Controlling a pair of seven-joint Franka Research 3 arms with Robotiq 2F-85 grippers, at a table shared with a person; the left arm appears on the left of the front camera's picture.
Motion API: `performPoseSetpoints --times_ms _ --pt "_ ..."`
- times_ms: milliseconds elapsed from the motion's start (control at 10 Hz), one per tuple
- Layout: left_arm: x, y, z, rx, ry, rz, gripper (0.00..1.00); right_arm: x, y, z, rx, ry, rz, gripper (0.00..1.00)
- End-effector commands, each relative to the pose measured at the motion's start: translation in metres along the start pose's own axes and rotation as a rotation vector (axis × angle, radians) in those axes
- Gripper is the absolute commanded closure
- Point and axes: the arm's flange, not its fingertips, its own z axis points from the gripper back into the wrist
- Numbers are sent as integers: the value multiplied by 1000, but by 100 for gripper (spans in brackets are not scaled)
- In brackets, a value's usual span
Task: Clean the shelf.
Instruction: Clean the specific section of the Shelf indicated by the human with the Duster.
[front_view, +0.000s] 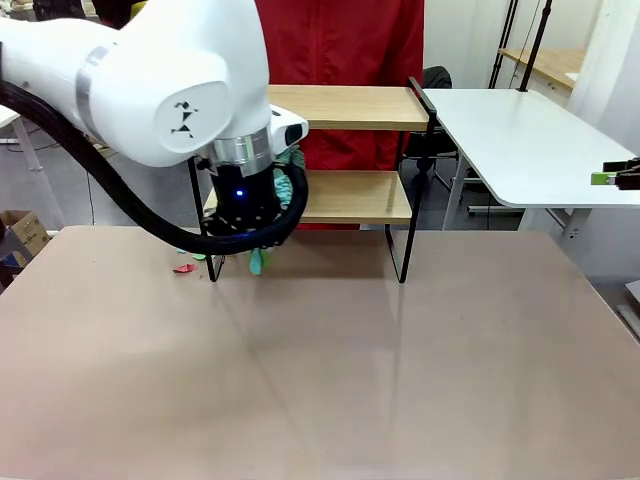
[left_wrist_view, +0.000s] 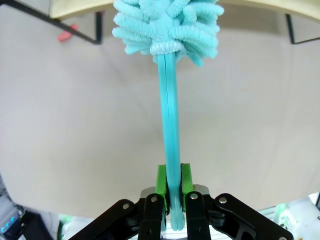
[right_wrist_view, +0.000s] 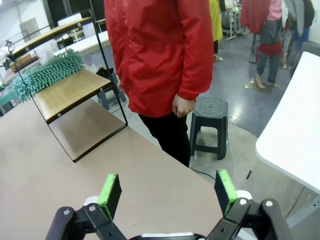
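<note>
The shelf stands at the table's far side, with two light wooden boards in a thin black frame. My left gripper hangs at its left end, shut on the thin handle of a teal fluffy duster. In the left wrist view the green pads clamp the duster handle, and the duster head meets the lower board's edge. The right wrist view shows the duster head lying on the shelf's lower board. My right gripper is open and holds nothing, off the table's right side.
A person in a red jacket stands right behind the shelf. A small red scrap lies on the brown table by the shelf's left leg. A white table and a grey stool stand to the right.
</note>
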Motion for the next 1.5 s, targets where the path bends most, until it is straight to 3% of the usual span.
performPoseSetpoints --times_ms 0,400,800,1200,1400 --pt "-6 20 6 36 23 -7 87 2 2 0 1 2 3 0" --pt "-13 54 9 122 28 24 87 2 2 0 1 2 3 0" --pt "-23 63 22 302 -3 52 87 2 2 0 1 2 3 0" --pt "-39 47 52 449 -121 92 87 2 2 0 1 2 3 0" --pt "-41 34 59 437 -147 82 87 2 2 0 1 2 3 0"
